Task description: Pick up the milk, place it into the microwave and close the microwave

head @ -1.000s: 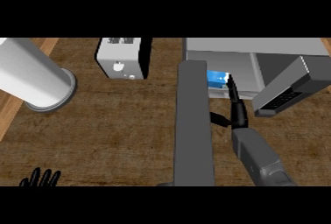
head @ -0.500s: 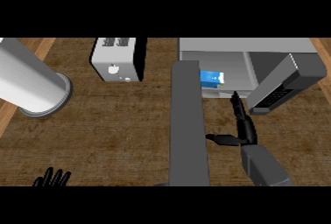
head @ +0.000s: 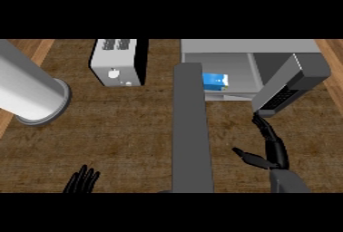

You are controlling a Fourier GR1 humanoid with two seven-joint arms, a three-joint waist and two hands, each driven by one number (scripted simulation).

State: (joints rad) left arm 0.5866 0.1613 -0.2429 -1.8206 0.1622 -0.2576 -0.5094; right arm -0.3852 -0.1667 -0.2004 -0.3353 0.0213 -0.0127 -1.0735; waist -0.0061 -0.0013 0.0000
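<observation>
Wooden counter (head: 120,131) runs under everything. Your left hand (head: 82,180) moves to the right, open, well short of the microwave (head: 248,68); your right hand (head: 268,147) hangs empty, fingers straight, just before its housing. With the milk (head: 216,81) inside, get behind the door (head: 192,127) and push steadily until flush.

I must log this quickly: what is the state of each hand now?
Left hand: open, moving to the right, holding nothing.
Right hand: open, holding nothing.
</observation>
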